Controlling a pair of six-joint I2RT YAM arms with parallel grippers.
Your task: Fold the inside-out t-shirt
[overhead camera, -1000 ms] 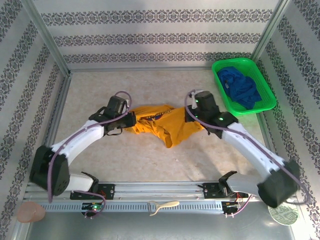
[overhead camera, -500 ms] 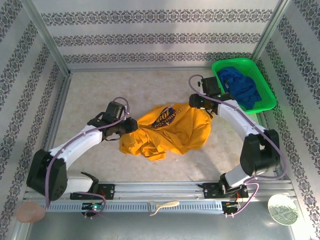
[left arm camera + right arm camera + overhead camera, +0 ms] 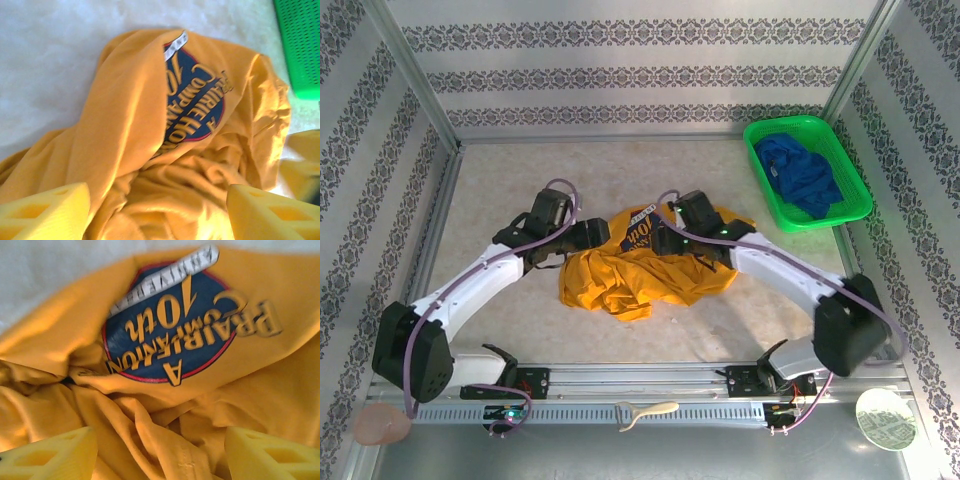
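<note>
The inside-out t-shirt (image 3: 620, 285) lies in a crumpled mustard-yellow heap mid-table. Its dark blue round graphic (image 3: 642, 232) faces up at the far edge, with a white banner across it. My left gripper (image 3: 598, 234) is at the heap's upper left edge. In the left wrist view it (image 3: 160, 215) stands open, its yellow fingers (image 3: 45, 210) wide apart over rumpled cloth (image 3: 125, 125). My right gripper (image 3: 658, 240) hovers over the graphic from the right. In the right wrist view it (image 3: 160, 452) is open too, just above folds of the shirt (image 3: 150, 425) and gripping nothing.
A green basket (image 3: 752, 160) at the back right holds a deep-blue garment (image 3: 800, 175); its corner shows in the left wrist view (image 3: 300, 45). Patterned walls enclose the table. A cream utensil (image 3: 645, 412), a pink disc (image 3: 382, 425) and a round pad (image 3: 885, 420) lie by the front rail.
Both grippers have opened and let the shirt drop into a heap. The right arm swung out toward the basket, then back over the graphic. The left gripper shifted slightly up and right.
</note>
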